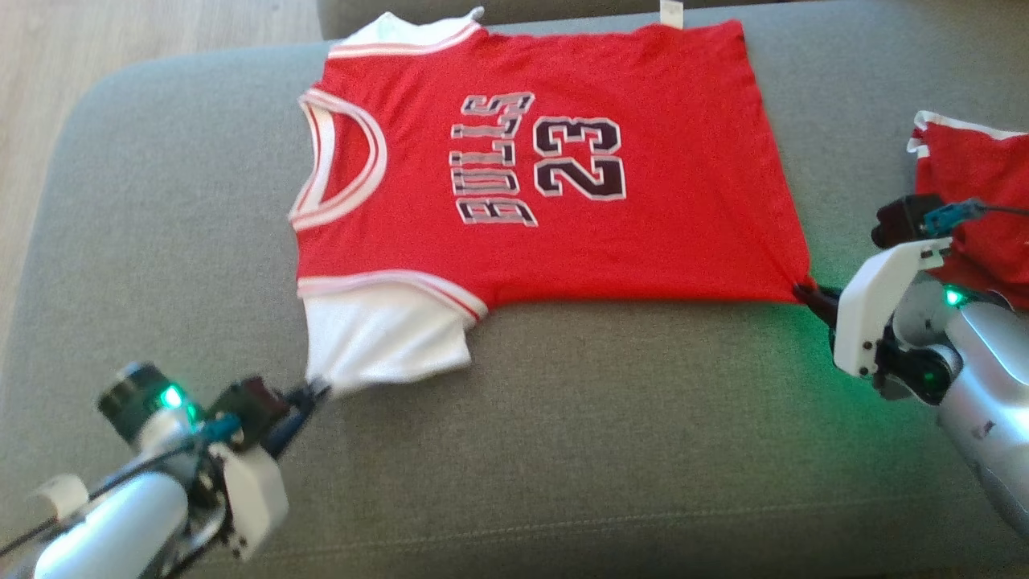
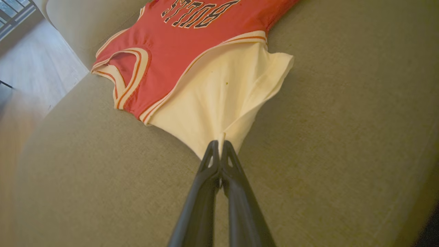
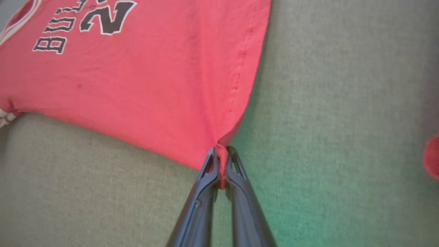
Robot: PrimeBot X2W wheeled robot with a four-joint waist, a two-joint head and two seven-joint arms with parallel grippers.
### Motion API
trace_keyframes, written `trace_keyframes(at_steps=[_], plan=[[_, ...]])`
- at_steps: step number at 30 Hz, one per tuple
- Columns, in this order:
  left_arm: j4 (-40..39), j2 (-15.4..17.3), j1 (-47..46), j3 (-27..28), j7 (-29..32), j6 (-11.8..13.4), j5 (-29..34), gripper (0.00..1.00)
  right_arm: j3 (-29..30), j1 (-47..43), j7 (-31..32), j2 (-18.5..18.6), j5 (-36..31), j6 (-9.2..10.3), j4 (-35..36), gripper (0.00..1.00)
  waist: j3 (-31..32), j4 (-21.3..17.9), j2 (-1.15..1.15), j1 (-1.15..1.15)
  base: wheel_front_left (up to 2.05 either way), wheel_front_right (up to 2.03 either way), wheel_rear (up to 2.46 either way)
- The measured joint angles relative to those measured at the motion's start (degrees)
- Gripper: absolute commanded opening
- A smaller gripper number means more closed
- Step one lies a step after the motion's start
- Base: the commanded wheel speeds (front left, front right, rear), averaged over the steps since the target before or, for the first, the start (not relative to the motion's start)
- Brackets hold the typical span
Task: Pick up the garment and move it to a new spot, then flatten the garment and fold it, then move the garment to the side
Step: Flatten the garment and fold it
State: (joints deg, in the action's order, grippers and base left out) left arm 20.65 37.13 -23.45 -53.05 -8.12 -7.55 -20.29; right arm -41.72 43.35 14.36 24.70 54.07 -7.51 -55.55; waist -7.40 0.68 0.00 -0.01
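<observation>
The garment [image 1: 547,185] is a red jersey with white sleeves and dark lettering, spread nearly flat on the grey sofa cushion [image 1: 563,450], neck toward the left. My left gripper [image 1: 317,394] is shut on the tip of the near white sleeve [image 2: 223,99], which is pulled into a point toward me. My right gripper [image 1: 804,291] is shut on the near hem corner of the red fabric [image 3: 192,103], also drawn taut. Both pinches show close up: the left gripper [image 2: 219,145] on white cloth, the right gripper [image 3: 222,152] on red cloth.
A second red cloth item [image 1: 977,201] lies at the right edge of the cushion, behind my right wrist. The cushion's left edge drops to a pale wooden floor [image 1: 48,72]. The sofa back [image 1: 386,12] runs along the far side.
</observation>
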Motion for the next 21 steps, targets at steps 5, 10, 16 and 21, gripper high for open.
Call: trace_keyframes(at_steps=[5, 10, 16, 21], plan=[[-3.68, 3.31, 1.54, -3.71, 1.55, -0.01, -6.42, 0.00, -1.56, -0.61, 3.44, 1.32, 1.52, 0.00, 1.29, 0.00, 1.09, -0.39, 0.00, 0.00, 0.00, 0.00, 0.00], [-8.54, 7.45, 1.56, -7.71, 5.88, 0.02, -14.93, 0.00, -4.11, -0.73, 7.33, 2.88, 2.97, 0.00, 4.11, 0.00, 1.78, -0.89, 0.00, 0.00, 0.00, 0.00, 0.00], [-13.16, 11.34, 1.17, -12.25, 10.17, 0.00, -21.86, 0.00, -5.75, -1.13, 12.12, 5.28, 6.13, 0.00, 7.40, 0.00, 2.06, -1.25, 0.00, 0.01, 0.00, 0.00, 0.00], [-15.18, 13.24, 0.07, -13.93, 12.87, 0.01, -24.58, 0.00, -6.35, -3.10, 17.96, 6.95, 10.35, 0.00, 9.76, 0.00, 2.59, -1.28, 0.00, 0.01, 0.00, 0.00, 0.00]])
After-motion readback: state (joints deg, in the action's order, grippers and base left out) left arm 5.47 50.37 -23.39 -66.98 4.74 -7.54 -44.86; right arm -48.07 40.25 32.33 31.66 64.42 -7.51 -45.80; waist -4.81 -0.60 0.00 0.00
